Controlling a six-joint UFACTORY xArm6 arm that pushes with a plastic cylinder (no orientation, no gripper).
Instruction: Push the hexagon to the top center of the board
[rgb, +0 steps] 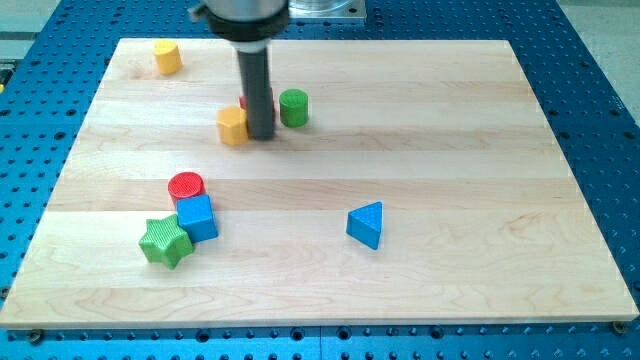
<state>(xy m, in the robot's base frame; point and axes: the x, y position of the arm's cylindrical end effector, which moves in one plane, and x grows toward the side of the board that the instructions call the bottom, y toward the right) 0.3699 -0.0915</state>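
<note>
Pushing yellow hexagon | my tip touched its right side, no jaws | next: get below, shove up.

The rod's mounting is partly cut off by the view's top edge. A red block sits behind the rod, between the orange-yellow block and the green cylinder; only slivers show at the rod's left and right edges, and its shape cannot be told. The orange-yellow block is partly covered on its right side by the rod, so its outline is uncertain. My tip meets the counter just beside that block; whether they touch cannot be told.
</note>
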